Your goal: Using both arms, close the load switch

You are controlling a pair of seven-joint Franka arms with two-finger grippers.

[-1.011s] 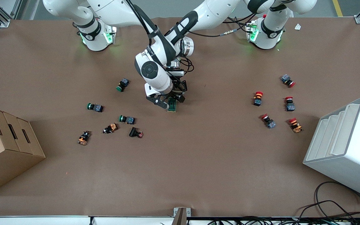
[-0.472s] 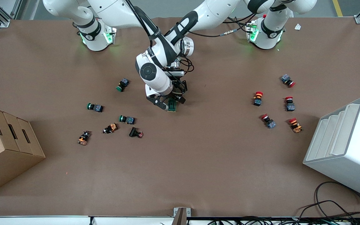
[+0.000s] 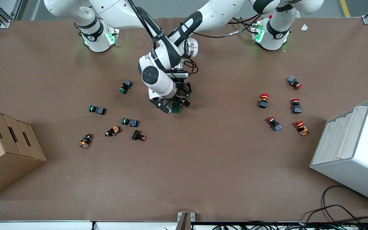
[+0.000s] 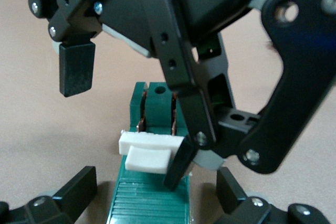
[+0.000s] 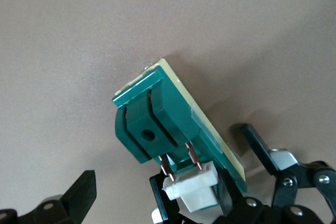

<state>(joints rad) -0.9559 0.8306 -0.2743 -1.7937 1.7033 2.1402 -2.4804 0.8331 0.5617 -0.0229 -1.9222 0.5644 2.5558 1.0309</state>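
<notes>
Both claws meet over the middle of the brown counter point(image 3: 184, 166), with the green load switch point(image 3: 176, 108) lying on the counter directly beneath them. The left claw point(image 3: 180, 101) is spread on either side of the switch: in the left wrist view its two fingers point(image 4: 79, 190) stand apart at the sides of the green body point(image 4: 149, 198), not visibly pressing it. The right claw point(image 3: 164, 107) is spread too; in the left wrist view one of its pads point(image 4: 76, 68) hangs clear above the counter beside the switch, while the other finger point(image 4: 179, 163) touches the end of the white handle point(image 4: 149, 151). In the right wrist view the switch point(image 5: 168, 124) shows its slotted end, two copper pins and the white handle point(image 5: 192, 190) just by that claw's finger point(image 5: 163, 198). Green-capped buttons point(image 3: 126, 86) lie on the counter toward the right arm's end from the claws, red-capped buttons point(image 3: 263, 100) toward the left arm's end. A cardboard box point(image 3: 5, 150) sits at the right arm's end, a white bin point(image 3: 353, 153) at the left arm's end.
</notes>
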